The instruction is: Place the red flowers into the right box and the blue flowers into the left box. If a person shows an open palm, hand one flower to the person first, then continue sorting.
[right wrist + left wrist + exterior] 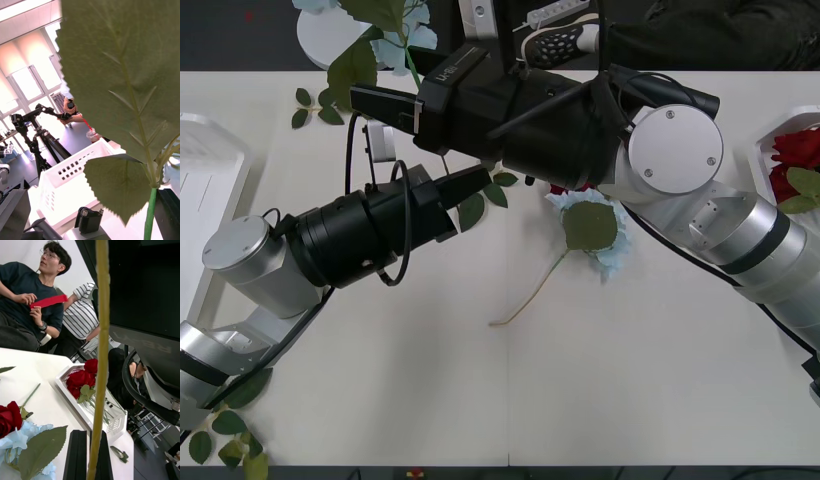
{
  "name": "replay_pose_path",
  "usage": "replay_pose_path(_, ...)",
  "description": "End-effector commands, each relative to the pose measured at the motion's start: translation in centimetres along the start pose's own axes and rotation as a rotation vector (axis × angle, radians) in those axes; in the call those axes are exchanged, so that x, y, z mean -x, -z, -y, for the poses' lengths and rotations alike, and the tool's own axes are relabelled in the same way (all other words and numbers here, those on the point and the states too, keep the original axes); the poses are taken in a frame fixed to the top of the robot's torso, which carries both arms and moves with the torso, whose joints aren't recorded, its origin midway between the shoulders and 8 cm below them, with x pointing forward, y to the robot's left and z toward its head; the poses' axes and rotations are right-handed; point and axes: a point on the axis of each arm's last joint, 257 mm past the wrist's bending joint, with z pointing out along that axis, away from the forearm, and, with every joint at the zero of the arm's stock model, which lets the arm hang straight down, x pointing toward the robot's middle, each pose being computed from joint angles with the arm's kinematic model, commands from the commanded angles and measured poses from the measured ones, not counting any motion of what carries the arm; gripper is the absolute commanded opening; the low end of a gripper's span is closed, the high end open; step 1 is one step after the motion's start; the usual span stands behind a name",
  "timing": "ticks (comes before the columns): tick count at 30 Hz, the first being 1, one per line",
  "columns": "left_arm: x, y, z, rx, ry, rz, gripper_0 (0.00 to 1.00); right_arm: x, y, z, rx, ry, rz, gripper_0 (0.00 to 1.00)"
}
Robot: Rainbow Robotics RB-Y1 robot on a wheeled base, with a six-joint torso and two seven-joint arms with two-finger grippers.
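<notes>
Right tool [372, 98]: reaches across from the right to the far left part of the surface [480, 400], level with the lifted blue flower [395, 45]; grip cannot be told.
Lifted blue flower: held up over the far edge of the surface, pale cluster outermost, broad green leaves [123, 71] pressed close to the right wrist camera, green stem running down past them.
Left tool [470, 185]: comes in from the near left and sits under the right arm at mid-surface; narrow, with two black fingers [78, 455] side by side.
Stem [101, 352]: pale and yellowish, crosses straight in front of the left tool; cannot tell whether pinched.
Second blue flower [612, 255]: lies flat on the surface right of centre, with one big leaf on top and its thin stem trailing toward the near side.
Loose red flower [9, 420]: lies on the surface, touching the second blue flower.
Right box [765, 150]: stands at the far right edge of the surface and holds a bunch of red flowers [795, 150].
Left box [210, 170]: stands at the left edge, right beside the left arm.
Leaf sprigs [305, 105]: lie loose near the far left, with more at the near left corner.
</notes>
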Motion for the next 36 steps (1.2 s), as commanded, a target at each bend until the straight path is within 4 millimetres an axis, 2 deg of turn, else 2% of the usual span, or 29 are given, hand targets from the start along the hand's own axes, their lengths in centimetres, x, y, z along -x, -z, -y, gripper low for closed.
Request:
replay_pose_path(1,2.8,-0.8,2.0,-0.040,-0.013,0.012,0.00,3.2,0.8,-1.1,0.034,-0.074,0.037,0.95)
replay_pose_path(5,5.4,0.7,0.9,-0.013,-0.059,0.018,0.00,2.7,1.5,-1.0,0.047,-0.168,-0.017,0.95)
replay_pose_path(8,7.3,2.8,-0.5,0.030,-0.098,-0.001,0.00,2.4,2.2,-0.5,0.041,-0.234,-0.064,0.96)
replay_pose_path(13,10.9,7.3,-3.5,0.141,-0.211,-0.061,0.00,0.5,4.3,1.3,-0.015,-0.290,-0.203,0.95)
replay_pose_path(18,13.8,12.8,-7.1,0.279,-0.226,-0.128,0.00,-2.3,7.9,3.4,-0.119,-0.415,-0.401,0.95)
replay_pose_path(21,15.7,17.9,-9.9,0.384,-0.245,-0.200,0.00,-4.5,10.2,4.1,-0.224,-0.560,-0.516,0.95)
replay_pose_path(22,15.9,18.8,-10.3,0.400,-0.248,-0.212,0.00,-4.9,10.6,4.3,-0.248,-0.589,-0.532,0.95)
replay_pose_path(23,16.5,21.3,-11.4,0.447,-0.246,-0.251,0.00,-6.0,11.7,4.7,-0.318,-0.658,-0.573,0.95)
replay_pose_path(25,17.1,24.1,-12.4,0.498,-0.236,-0.287,0.00,-6.9,12.7,5.0,-0.393,-0.726,-0.607,0.96)
replay_pose_path(26,17.3,26.3,-13.1,0.535,-0.222,-0.310,0.00,-7.7,13.6,5.3,-0.451,-0.759,-0.633,0.96)
replay_pose_path(30,17.8,34.3,-14.4,0.666,-0.165,-0.384,0.00,-9.9,16.9,6.8,-0.659,-0.857,-0.706,0.97)
replay_pose_path(32,18.5,39.0,-14.9,0.758,-0.146,-0.407,0.00,-10.9,18.7,7.6,-0.770,-0.890,-0.732,0.98)
replay_pose_path(33,18.6,40.2,-15.0,0.781,-0.138,-0.411,0.00,-11.1,19.0,7.7,-0.793,-0.902,-0.736,0.98)
replay_pose_path(34,18.6,42.8,-15.3,0.835,-0.122,-0.426,0.00,-11.6,19.7,7.9,-0.847,-0.938,-0.741,0.98)
replay_pose_path(35,18.6,43.7,-15.4,0.854,-0.114,-0.427,0.00,-11.8,20.0,8.1,-0.869,-0.950,-0.740,0.98)
replay_pose_path(36,18.7,45.5,-15.6,0.892,-0.101,-0.430,0.00,-12.1,20.6,8.4,-0.917,-0.968,-0.739,0.98)
